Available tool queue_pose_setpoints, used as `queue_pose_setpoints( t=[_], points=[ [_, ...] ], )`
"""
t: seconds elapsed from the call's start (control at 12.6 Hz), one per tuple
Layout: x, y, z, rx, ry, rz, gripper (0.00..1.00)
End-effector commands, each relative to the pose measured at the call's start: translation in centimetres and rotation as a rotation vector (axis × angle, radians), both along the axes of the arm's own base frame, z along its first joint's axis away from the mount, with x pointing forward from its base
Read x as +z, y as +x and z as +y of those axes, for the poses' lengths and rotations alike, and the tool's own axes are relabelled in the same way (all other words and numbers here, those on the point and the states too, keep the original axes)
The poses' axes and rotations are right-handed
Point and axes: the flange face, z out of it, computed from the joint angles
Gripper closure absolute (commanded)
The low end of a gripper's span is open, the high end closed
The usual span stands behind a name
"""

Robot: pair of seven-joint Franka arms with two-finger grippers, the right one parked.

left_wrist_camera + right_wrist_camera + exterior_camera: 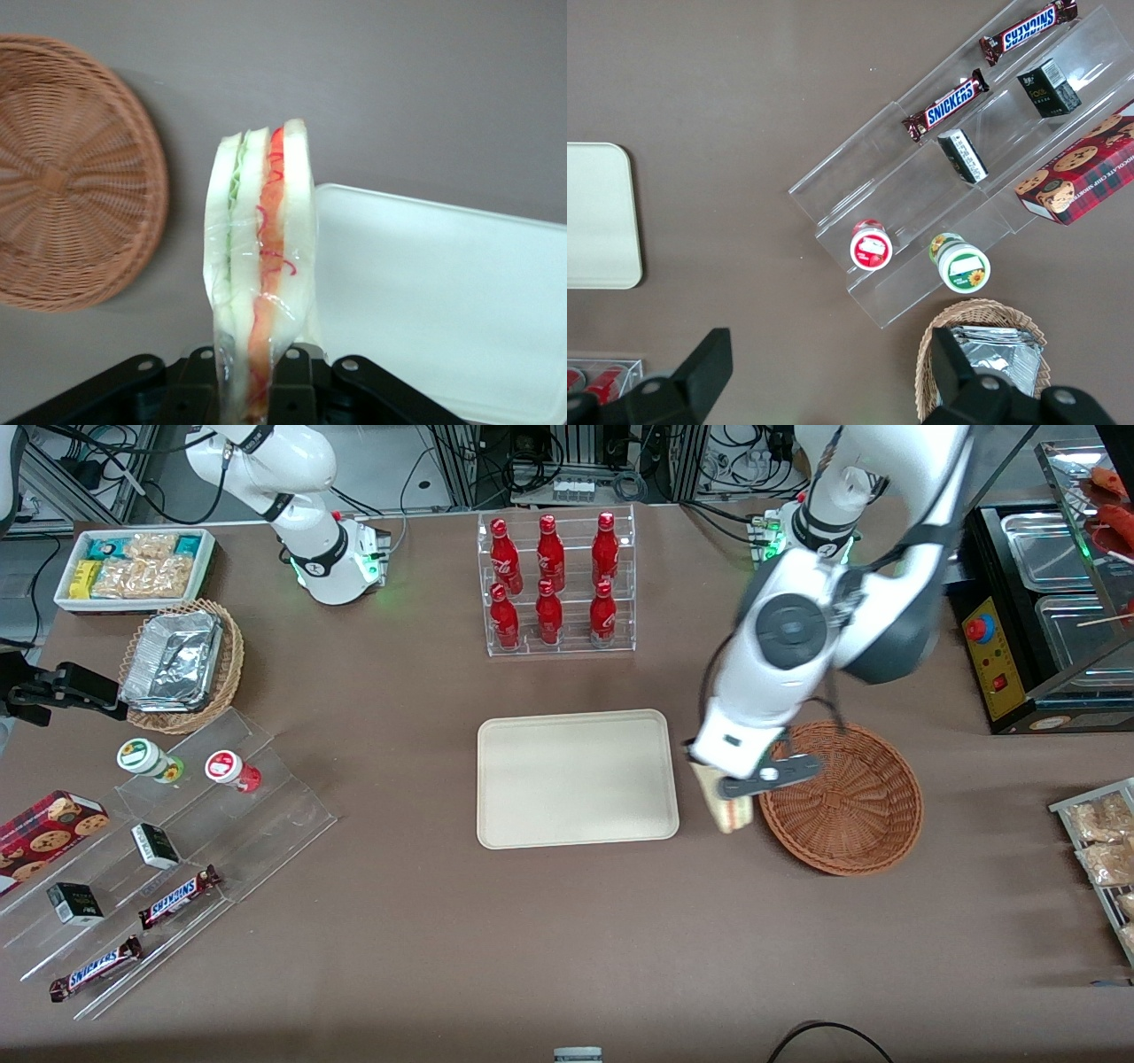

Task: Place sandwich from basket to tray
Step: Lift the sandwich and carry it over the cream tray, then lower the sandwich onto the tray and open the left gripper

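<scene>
The claw point(250, 376) grips the wrapped sandwich point(259, 274) upright above the tabletop point(567, 939), between the basket point(850, 806) and the tray point(576, 779).

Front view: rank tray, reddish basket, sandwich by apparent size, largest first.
1. Cream-beige rectangular plastic tray.
2. Round reddish-brown woven wicker basket, somewhat smaller.
3. Triangular white-bread sandwich, by far the smallest, partly hidden by the gripper whose jaws are shut on it, between tray and basket.
</scene>
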Motion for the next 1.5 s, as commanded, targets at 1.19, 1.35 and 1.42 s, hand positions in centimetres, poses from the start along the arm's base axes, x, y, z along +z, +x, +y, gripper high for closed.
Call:
queue_pose_setpoints(
  t=[1.19, 1.35, 1.42],
  points=[
    [-17.4, -6.4, -18.8, -0.307, -0.032, 0.083, 1.00],
    [-17.8, -6.6, -18.9, -0.300, -0.033, 0.092, 1.00],
    [-18.2, -6.9, -18.8, -0.300, -0.031, 0.099, 1.00]
  ],
)
